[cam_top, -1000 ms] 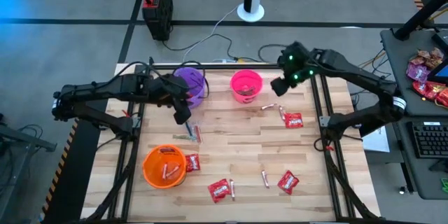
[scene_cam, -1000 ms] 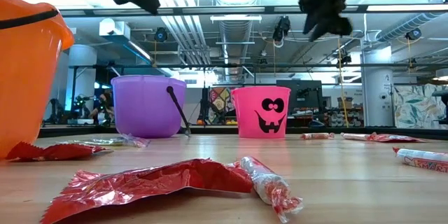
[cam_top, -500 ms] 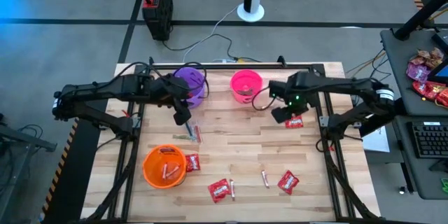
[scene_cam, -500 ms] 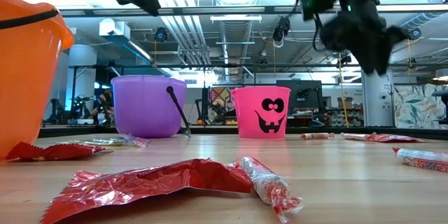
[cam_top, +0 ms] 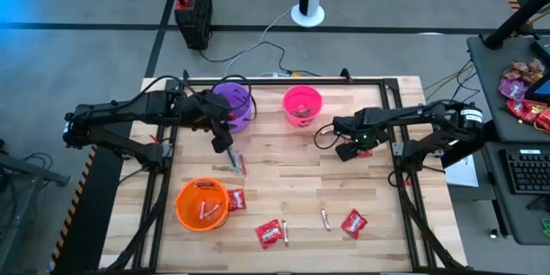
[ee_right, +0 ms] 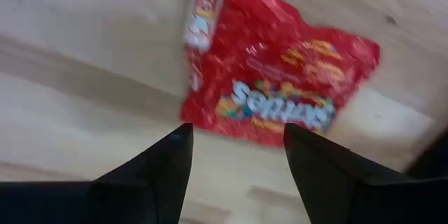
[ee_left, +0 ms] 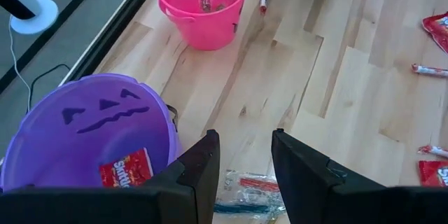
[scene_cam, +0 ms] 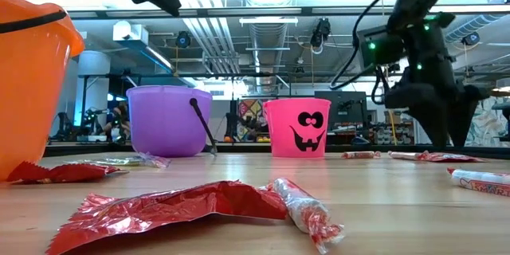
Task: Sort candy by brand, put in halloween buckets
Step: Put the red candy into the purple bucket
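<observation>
At right of centre in the overhead view, the right gripper (cam_top: 351, 148), fingers spread apart and empty, is being held low over a red candy packet (ee_right: 280, 91) on the wooden table (cam_top: 292, 185), while the left gripper (cam_top: 225, 146), parted and empty, is being held beside the purple bucket (cam_top: 233, 101), upper left.

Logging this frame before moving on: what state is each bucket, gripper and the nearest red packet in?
Purple bucket: upright, one red packet inside.
Pink bucket: upright, some candy inside.
Orange bucket: upright, sticks inside.
Left gripper: open, empty.
Right gripper: open, over a red packet.
Red packet: flat on the table, not gripped.
</observation>
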